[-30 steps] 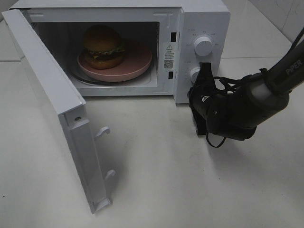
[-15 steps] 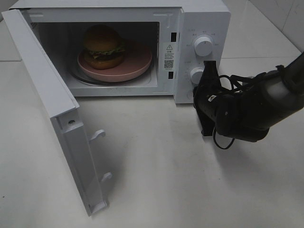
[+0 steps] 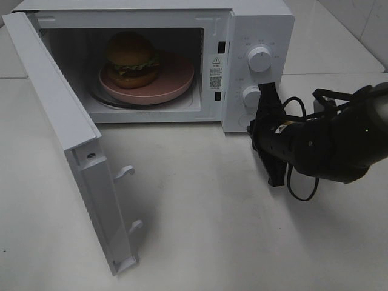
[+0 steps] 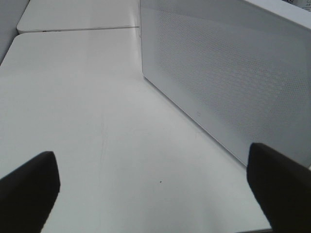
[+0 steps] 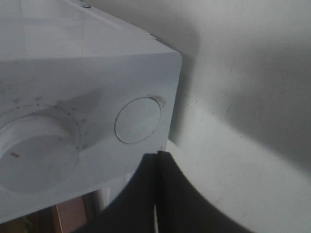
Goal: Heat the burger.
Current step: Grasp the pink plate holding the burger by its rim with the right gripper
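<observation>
**Burger loaded, door wide open: closing it comes first**

Exterior high view: The burger (image 3: 131,59) sits on a pink plate (image 3: 176,82) inside the microwave (image 3: 260,24), well away from both sets of jaws. The right jaws, at the end of the black right arm (image 3: 321,145), are clenched on nothing, their tips just beside the lower knob (image 3: 250,96) on the control panel. The upper knob (image 3: 260,59) lies above the tips. The door (image 3: 57,115) stands swung out over the counter (image 3: 200,212), far across from the right jaws.

Left wrist view: The left jaws are released, and their dark pads (image 4: 29,187) stand wide apart with nothing between them. The door's perforated outer face (image 4: 233,73) is ahead of the jaws and off to one side, not touched.

Right wrist view: The clenched right jaws point at the panel's lower corner. The round button (image 5: 138,120) is just past their tips and the lower knob (image 5: 36,148) is beside it.

Judgement: Heating cannot start with the door open. The left jaws look best placed to push it. A flat, steady push near the door's free edge should swing it until it latches. The right jaws can then turn a knob. They look clear of the door's swing, but the cable loops by the panel could snag on a knob.
</observation>
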`<state>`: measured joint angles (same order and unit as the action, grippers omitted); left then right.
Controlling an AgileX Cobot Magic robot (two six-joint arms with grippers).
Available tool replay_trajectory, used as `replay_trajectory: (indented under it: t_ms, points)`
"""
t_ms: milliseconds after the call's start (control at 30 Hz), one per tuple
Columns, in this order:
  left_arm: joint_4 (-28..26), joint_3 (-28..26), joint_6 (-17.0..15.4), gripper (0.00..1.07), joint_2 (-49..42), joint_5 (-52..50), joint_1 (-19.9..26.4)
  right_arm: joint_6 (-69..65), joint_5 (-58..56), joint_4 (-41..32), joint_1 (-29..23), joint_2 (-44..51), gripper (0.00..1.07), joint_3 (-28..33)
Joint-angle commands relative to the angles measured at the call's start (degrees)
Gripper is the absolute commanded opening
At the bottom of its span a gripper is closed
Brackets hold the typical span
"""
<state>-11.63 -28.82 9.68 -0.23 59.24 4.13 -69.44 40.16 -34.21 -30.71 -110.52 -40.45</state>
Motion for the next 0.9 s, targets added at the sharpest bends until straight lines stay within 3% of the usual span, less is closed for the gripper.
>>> replay_trajectory:
  t_ms: [33,600,900]
  points:
    - [-0.3,0.2,-0.1,1.00,-1.4,-0.1,-0.2,7.6,-5.7,0.8,-0.2,4.5,0.00,1.7]
    - [-0.3,0.2,-0.1,1.00,-1.4,-0.1,-0.2,46.1,-35.4,0.8,0.0,17.5,0.00,2.3]
    - [-0.3,0.2,-0.1,1.00,-1.4,-0.1,-0.2,54.8,-47.4,4.4,0.0,22.6,0.00,1.9]
